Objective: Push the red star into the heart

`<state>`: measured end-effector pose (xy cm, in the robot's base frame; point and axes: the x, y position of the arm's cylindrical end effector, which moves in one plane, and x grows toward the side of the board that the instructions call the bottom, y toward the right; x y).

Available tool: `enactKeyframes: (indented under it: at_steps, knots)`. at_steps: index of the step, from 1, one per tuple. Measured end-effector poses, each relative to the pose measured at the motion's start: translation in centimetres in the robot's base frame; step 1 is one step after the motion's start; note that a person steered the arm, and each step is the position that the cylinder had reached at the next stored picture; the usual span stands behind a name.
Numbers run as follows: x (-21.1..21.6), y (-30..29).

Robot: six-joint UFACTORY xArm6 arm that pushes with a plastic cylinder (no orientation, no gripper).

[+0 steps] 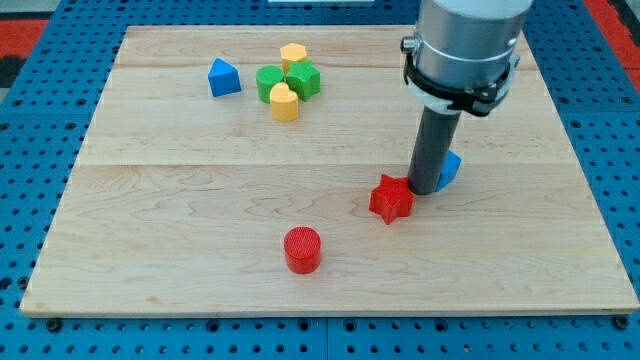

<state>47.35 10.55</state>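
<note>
The robot's rod comes down from the view's top right, and my tip (424,190) rests on the wooden surface (180,250) just at the upper right of the red star (391,198), touching it or nearly so. The arm carries no hand, only this rod, so nothing is pinched. A blue block (449,168), its shape mostly hidden, sits right behind the rod on the view's right.

The yellow heart (285,102) lies well apart, toward the view's upper left, in a tight cluster: two green blocks (270,82) (304,79) touch it from above, and a yellow hexagon-like block (293,55) sits behind those. A blue triangular block (223,77) stands left of the cluster. A red cylinder (302,249) lies below and left of the star, near the view's bottom.
</note>
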Motion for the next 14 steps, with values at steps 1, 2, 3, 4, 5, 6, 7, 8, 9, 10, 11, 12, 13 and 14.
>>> enactKeyframes:
  at_steps: [1, 2, 3, 4, 5, 6, 7, 8, 9, 10, 11, 12, 13, 14]
  knots:
    - [1.7, 1.2]
    - [4.4, 2.4]
    - [4.4, -2.7]
    - [3.9, -7.3]
    - [1.5, -8.1]
    - [-1.2, -8.1]
    - [-4.7, -8.2]
    - [-7.7, -8.2]
    - [-10.8, -8.7]
    - [-13.0, -9.3]
    - [-14.9, -10.2]
    - [-12.6, -7.1]
    - [-11.4, -6.3]
    - [-12.3, -10.4]
